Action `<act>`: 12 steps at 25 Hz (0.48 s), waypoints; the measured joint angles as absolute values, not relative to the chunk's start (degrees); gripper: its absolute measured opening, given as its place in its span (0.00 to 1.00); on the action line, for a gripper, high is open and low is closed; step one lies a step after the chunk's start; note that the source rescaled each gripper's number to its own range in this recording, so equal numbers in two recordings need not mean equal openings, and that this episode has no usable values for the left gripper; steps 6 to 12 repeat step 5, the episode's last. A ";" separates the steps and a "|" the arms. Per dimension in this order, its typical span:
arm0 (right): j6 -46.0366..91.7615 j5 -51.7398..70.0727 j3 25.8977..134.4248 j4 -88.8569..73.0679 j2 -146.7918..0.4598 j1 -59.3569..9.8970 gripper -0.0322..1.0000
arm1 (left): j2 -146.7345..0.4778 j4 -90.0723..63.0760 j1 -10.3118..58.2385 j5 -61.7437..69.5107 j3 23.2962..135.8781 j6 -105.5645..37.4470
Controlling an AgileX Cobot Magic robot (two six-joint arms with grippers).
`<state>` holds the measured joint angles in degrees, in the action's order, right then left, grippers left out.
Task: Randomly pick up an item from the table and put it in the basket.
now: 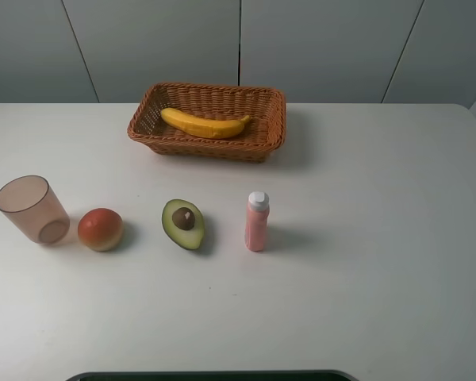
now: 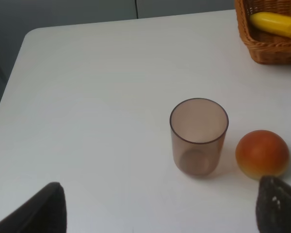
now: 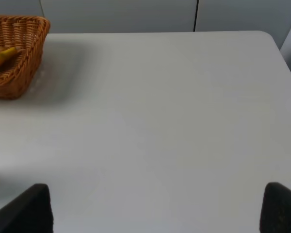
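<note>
The yellow banana (image 1: 205,124) lies inside the orange-brown wicker basket (image 1: 274,125) at the back middle of the white table (image 1: 381,262). Part of the banana (image 2: 275,24) and basket (image 2: 266,48) shows in the left wrist view, and the banana's tip (image 3: 2,56) in the basket (image 3: 24,58) shows in the right wrist view. Neither gripper appears in the high view. My left gripper (image 2: 160,213) is open and empty above the table near the cup. My right gripper (image 3: 157,211) is open and empty above bare tabletop.
A translucent pinkish cup (image 1: 32,209) stands at the front left, with a red-orange round fruit (image 1: 101,229) beside it. A halved avocado (image 1: 183,224) and an upright pink bottle with white cap (image 1: 257,221) stand in the middle. A dark edge (image 1: 206,375) runs along the table's front.
</note>
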<state>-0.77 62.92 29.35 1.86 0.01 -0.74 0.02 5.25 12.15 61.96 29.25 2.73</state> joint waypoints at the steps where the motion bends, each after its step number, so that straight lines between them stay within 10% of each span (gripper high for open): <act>1: -0.77 62.92 29.35 1.86 0.01 -0.74 0.88 | 0.02 5.25 12.15 61.96 29.25 2.73; 12: -0.77 62.92 29.35 1.86 0.01 -0.74 0.88 | 0.02 5.25 12.15 61.96 29.25 2.73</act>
